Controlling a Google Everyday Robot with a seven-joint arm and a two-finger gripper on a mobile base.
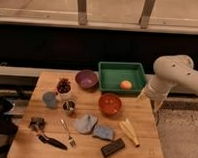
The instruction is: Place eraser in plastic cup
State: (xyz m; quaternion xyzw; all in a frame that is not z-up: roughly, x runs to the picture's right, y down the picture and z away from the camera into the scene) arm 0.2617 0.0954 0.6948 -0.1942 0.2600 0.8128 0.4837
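The gripper (158, 104) is held at centre right beside the table (145, 138), fingers spread and empty, while the eraser (113, 147), judged light, stiff and best pinched across its narrow width, is seen lower centre, well apart from the plastic cup (49, 99).

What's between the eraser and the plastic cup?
In the camera view, a crumpled grey cloth lies between eraser and plastic cup; the claw hangs right of the red bowl.

An orange ball (125, 85) lies in the green tray (112, 74), near the red bowl (110, 104).
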